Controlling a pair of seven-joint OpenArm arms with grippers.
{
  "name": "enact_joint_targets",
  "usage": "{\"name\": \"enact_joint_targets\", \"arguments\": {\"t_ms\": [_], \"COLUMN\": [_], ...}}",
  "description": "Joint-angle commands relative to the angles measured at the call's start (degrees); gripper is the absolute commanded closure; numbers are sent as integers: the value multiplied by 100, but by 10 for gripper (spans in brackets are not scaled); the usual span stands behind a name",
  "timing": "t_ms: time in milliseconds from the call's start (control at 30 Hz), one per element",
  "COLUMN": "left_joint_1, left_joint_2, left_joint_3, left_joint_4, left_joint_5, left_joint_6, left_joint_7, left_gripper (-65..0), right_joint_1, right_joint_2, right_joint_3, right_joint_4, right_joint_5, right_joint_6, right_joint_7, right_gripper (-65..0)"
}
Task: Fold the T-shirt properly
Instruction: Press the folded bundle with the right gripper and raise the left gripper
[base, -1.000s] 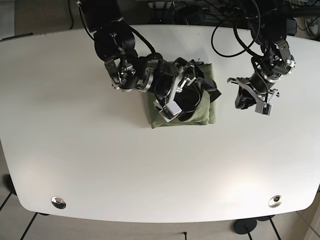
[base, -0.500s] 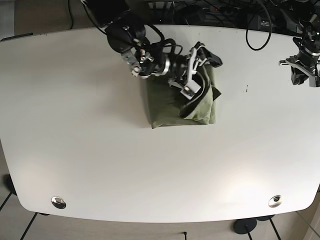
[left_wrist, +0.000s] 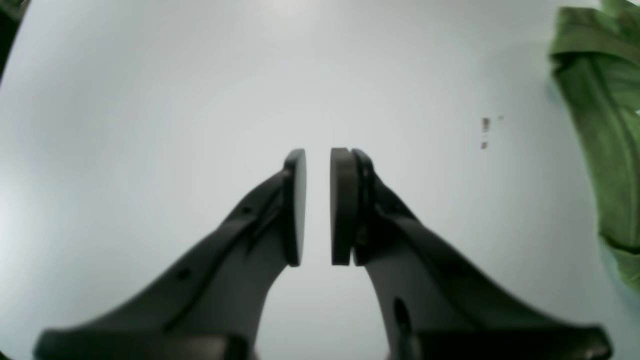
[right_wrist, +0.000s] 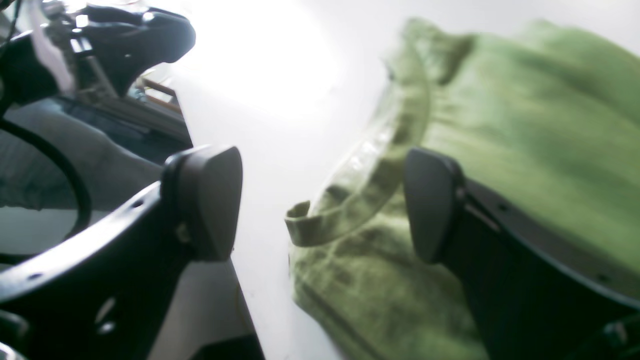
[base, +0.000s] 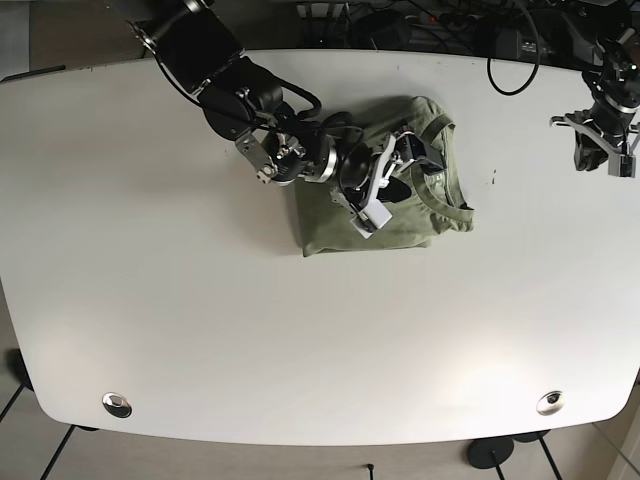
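The white table (base: 160, 330) carries the green T-shirt (base: 340, 225) near its far middle, folded into a compact bundle, and the work looks to be at a late fold or a final tidy-up. The bundle is roughly rectangular, but its ribbed collar (base: 447, 190) spills out past the neat edge on the side toward the left gripper (base: 600, 150), so the fold reads as unfinished. The right gripper (base: 385, 185) hangs over the bundle with its jaws spread wide and nothing between them; in its wrist view the collar band (right_wrist: 350, 190) curls up in the gap just ahead of the fingers (right_wrist: 210, 200). The left gripper sits well away from the cloth at the table's edge, its pads (left_wrist: 295, 205) nearly together and empty. The next move probably calls for tucking that collar back under.
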Motion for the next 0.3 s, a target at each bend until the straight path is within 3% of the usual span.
{"name": "enact_joint_targets", "arguments": {"t_ms": [33,100,133,200,300], "left_joint_1": [0,-26,-26,-26,27], "left_joint_2": [-2,68,191,472,771], "left_joint_3": [476,863,1126,1610,2216], "left_joint_4": [208,208,217,305,709], "left_joint_5": [-55,-46,-73,-55,-46], "left_joint_6": [3,3,3,3,3], "left_joint_7": [-120,-138,-138,-138,-103], "left_gripper": [-75,-75,-75,-75,-75], "right_joint_1": [-216,-374,-445,-366,-242], "right_joint_2": [323,516,560,596,596], "right_joint_3": [393,850,1193,1597,2098], "right_joint_4": [417,443,417,144,-58], "right_joint_5": [161,188,179,56,-23], "right_joint_6": [90,90,90,90,90], "right_joint_7": [527,597,597,597,615], "right_gripper": [-453,-341,-200,-48,-82]}}
